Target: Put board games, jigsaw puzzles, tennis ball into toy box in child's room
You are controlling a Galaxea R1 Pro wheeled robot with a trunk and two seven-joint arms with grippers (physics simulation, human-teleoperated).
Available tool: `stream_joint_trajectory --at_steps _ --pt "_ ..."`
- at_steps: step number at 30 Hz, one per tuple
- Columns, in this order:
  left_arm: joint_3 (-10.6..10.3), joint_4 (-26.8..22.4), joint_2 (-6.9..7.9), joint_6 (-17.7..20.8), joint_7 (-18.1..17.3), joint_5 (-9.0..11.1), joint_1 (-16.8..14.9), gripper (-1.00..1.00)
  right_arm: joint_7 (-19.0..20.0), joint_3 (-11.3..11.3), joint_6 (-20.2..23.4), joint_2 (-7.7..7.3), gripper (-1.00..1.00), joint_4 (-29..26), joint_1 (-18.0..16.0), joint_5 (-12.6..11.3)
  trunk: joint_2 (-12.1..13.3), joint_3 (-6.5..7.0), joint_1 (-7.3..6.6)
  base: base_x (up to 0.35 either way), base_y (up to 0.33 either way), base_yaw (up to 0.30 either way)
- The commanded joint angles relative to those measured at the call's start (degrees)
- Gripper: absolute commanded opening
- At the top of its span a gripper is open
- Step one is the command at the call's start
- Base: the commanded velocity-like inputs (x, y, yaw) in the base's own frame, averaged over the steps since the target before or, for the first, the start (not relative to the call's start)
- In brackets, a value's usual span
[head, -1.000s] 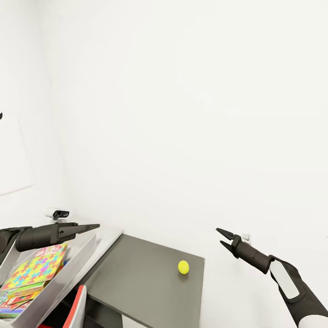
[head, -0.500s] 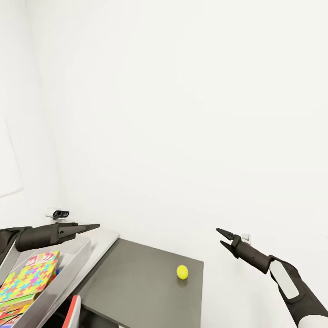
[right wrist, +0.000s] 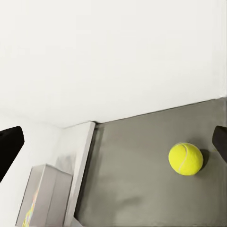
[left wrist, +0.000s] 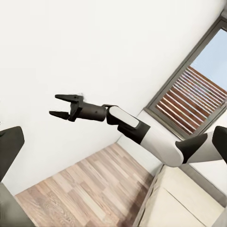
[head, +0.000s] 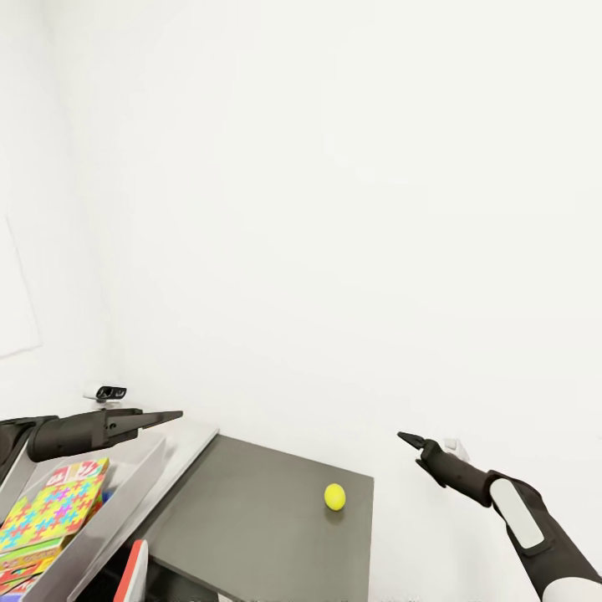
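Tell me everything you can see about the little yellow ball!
The tennis ball is small, round and bright yellow-green, with a faint curved seam that shows in the right wrist view. It sits alone on the dark grey part of the table, near its far right corner, casting a small shadow. Nothing else touches it.

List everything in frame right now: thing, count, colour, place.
ball: 1, yellow-green, on the dark grey low table section, toward its far right corner.
table: 1, dark grey low section joined to a pale grey top at left.
toy box: 1, translucent grey, on the pale top at lower left.
puzzle: 1 visible, mosaic of yellow, pink, blue, green, inside the toy box on top of other printed boxes.
small device: 1, white and black, on the left arm, above its pincer.
window: 1, dark frame, left wrist view.
floor: wood plank.
left pincer: above the toy box.
right pincer: open, in the air right of the ball.
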Motion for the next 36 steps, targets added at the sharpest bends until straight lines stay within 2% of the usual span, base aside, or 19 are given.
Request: stream_joint_trajectory --at_steps 1,4,11,15,19,21,23,29,32,36 --pt "0.0 0.0 0.03 0.6 -0.2 0.0 0.0 1.00 -0.8 -0.1 0.4 0.05 1.00 0.0 0.0 -0.1 -0.1 -0.12 0.02 0.000 0.000 0.000" --pt "0.2 0.0 0.06 0.6 -0.2 0.0 0.0 1.00 -4.0 0.1 0.4 0.16 1.00 -0.1 -0.2 0.0 -0.1 -0.40 0.02 0.000 0.000 0.000" --pt "0.3 0.0 0.14 0.6 -0.2 0.0 0.0 1.00 -7.9 0.3 0.2 0.23 1.00 -0.1 -0.4 0.2 -0.1 -1.06 0.02 0.000 0.000 0.000" --pt "0.3 0.0 0.16 0.6 -0.2 -0.1 0.0 1.00 -11.1 1.1 -1.3 0.31 1.00 -0.2 -0.5 1.0 -0.1 -1.43 0.02 0.000 0.000 0.000" --pt "0.3 0.0 0.16 0.6 -0.2 0.0 0.0 1.00 -14.8 4.2 -2.3 1.04 1.00 -0.4 -0.9 3.9 -0.1 -1.81 0.02 0.000 0.000 0.000" --pt "0.3 0.0 0.16 0.6 -0.2 0.0 0.0 1.00 -16.4 5.9 -2.7 2.22 1.00 -0.6 -1.4 5.8 -0.1 -2.00 0.02 0.000 0.000 0.000" --pt "0.3 0.0 0.17 0.6 -0.2 0.0 0.0 1.00 -17.4 6.6 -2.8 3.23 1.00 -0.7 -1.7 7.1 -0.1 -2.19 0.02 0.000 0.000 0.000" --pt "0.3 -0.4 0.17 0.6 -0.2 0.0 0.0 1.00 -21.2 7.3 -3.1 5.76 1.00 -0.8 -2.3 13.3 -0.1 -2.73 0.02 0.000 0.000 0.000" --pt "0.3 -0.8 0.17 0.6 -0.2 0.1 0.0 1.00 -21.6 7.3 -3.1 6.43 1.00 -0.9 -2.4 14.5 -0.1 -2.86 0.02 0.000 0.000 0.000" --pt "0.3 -4.0 0.24 0.6 -0.2 0.1 0.2 1.00 -21.6 7.5 -3.1 6.81 1.00 -3.2 -2.4 15.2 -0.1 -2.92 0.02 0.000 0.000 0.000"
